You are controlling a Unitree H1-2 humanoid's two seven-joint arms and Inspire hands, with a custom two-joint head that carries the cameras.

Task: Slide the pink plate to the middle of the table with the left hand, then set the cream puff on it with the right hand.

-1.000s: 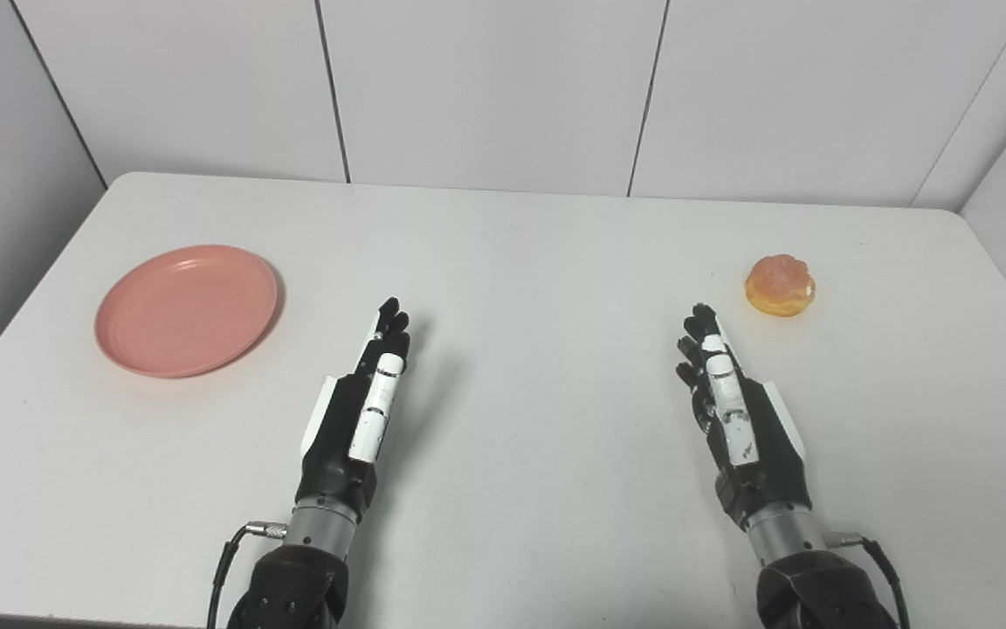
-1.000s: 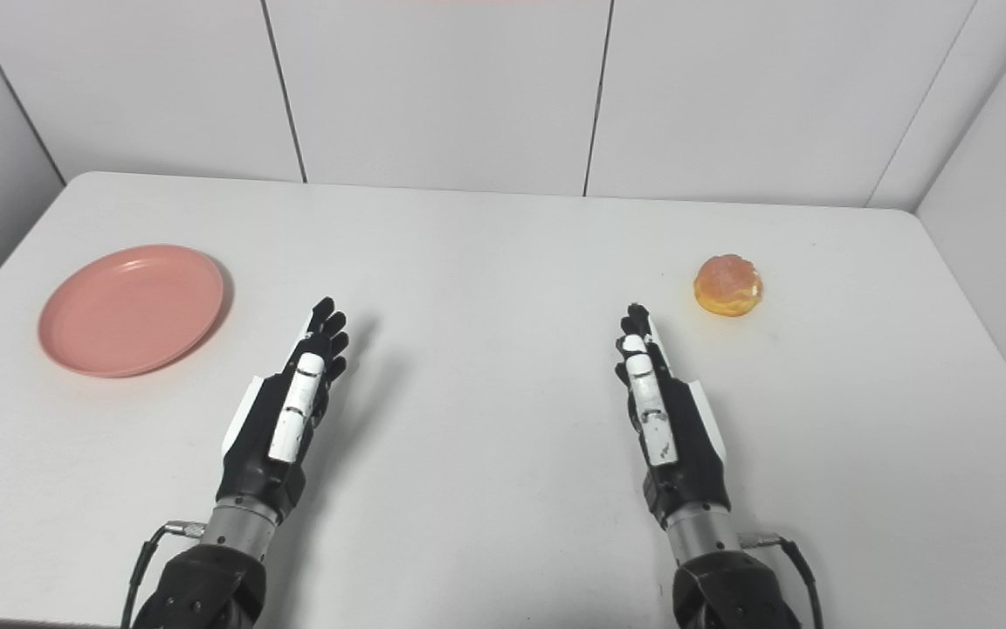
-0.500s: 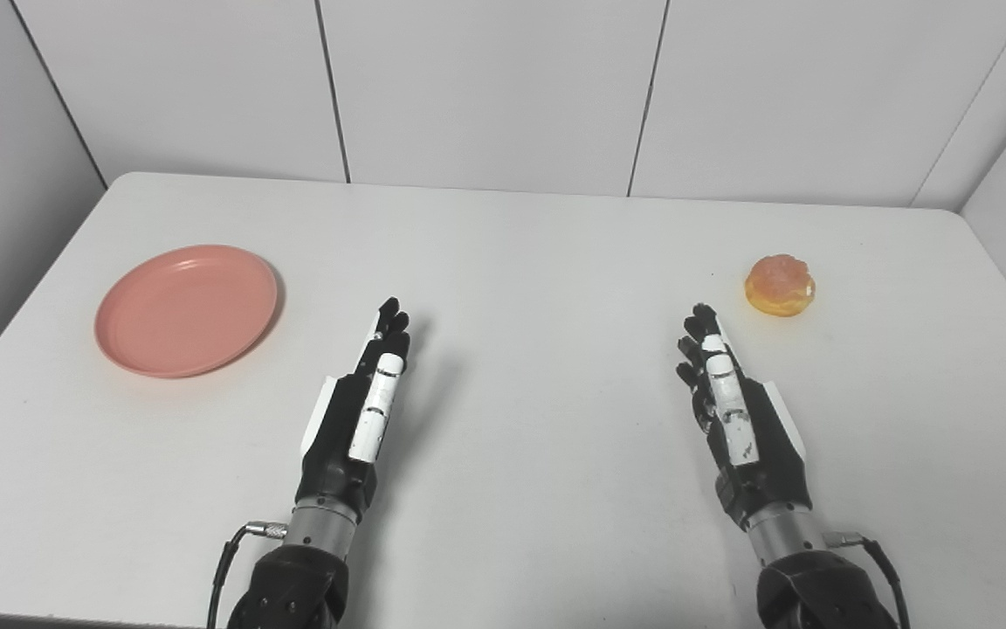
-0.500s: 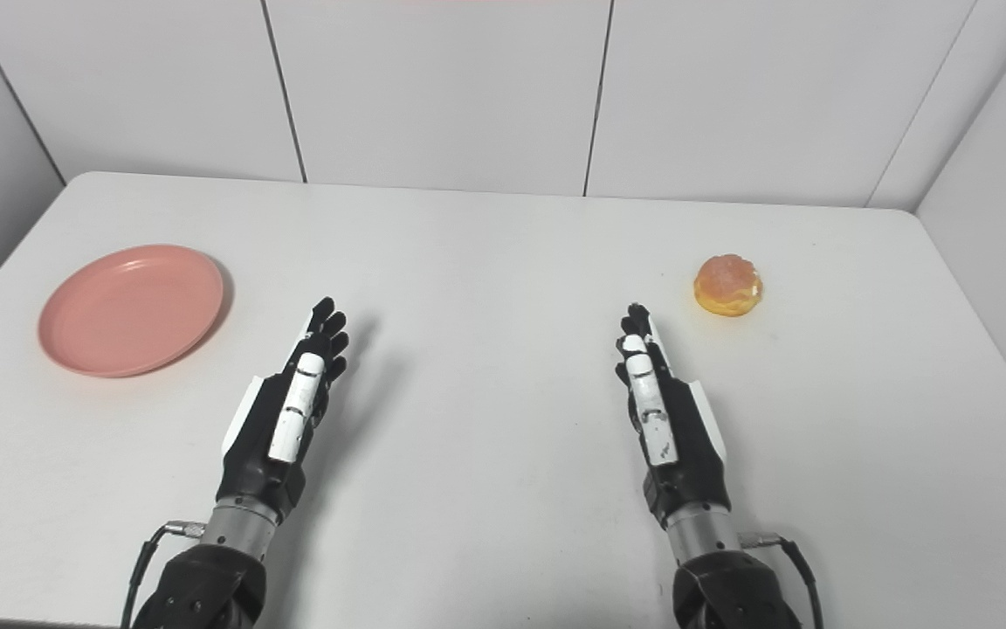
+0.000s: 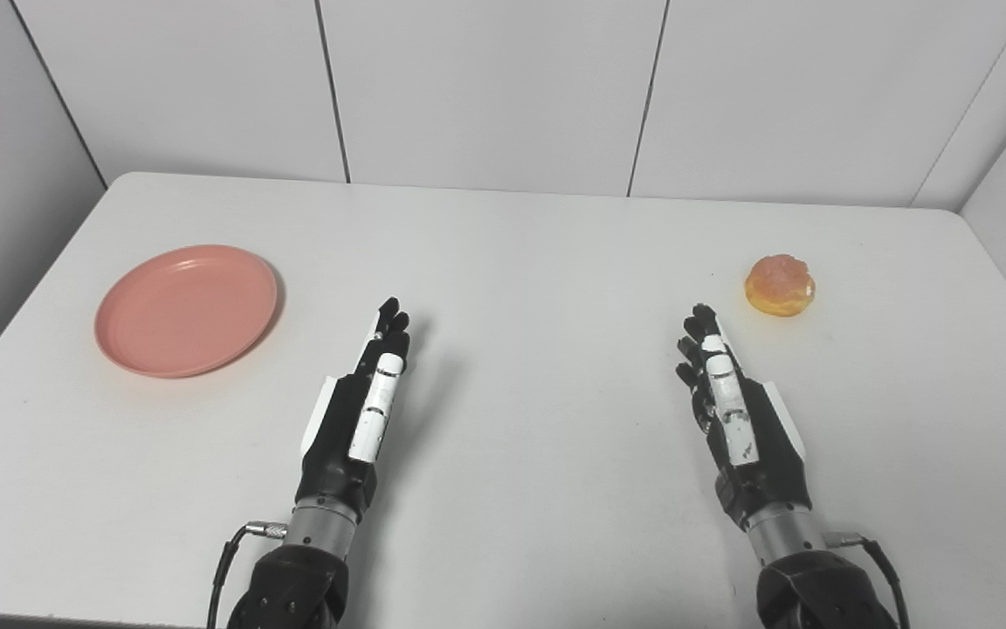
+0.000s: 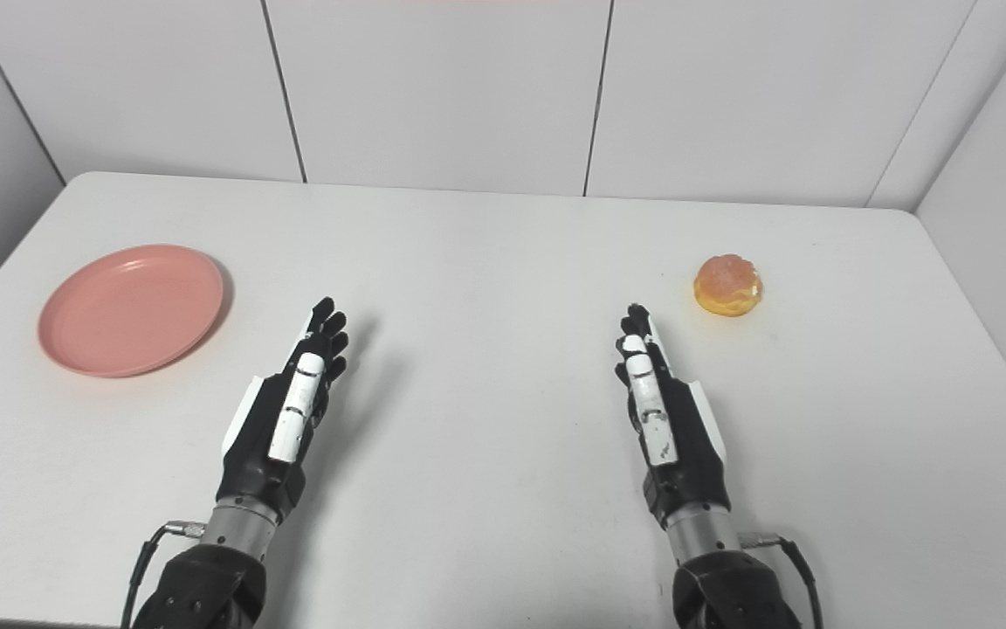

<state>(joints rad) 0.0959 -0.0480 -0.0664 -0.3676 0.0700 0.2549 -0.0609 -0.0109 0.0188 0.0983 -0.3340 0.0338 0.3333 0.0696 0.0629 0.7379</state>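
Observation:
A round pink plate (image 5: 186, 310) lies flat at the left side of the white table (image 5: 520, 262), with nothing on it. The cream puff (image 5: 781, 284), golden with a glazed orange top, sits on the table at the right. My left hand (image 5: 361, 411) hovers over the table's near middle, fingers straight and held edge-on, open and holding nothing; the plate is to its left and a bit farther back. My right hand (image 5: 734, 411) mirrors it on the right, open and holding nothing. The cream puff lies just beyond and to the right of its fingertips.
Grey panelled walls (image 5: 485, 87) close in the table at the back and on both sides. The table's front edge runs along the bottom of the picture, where both forearms come in with thin cables at the wrists.

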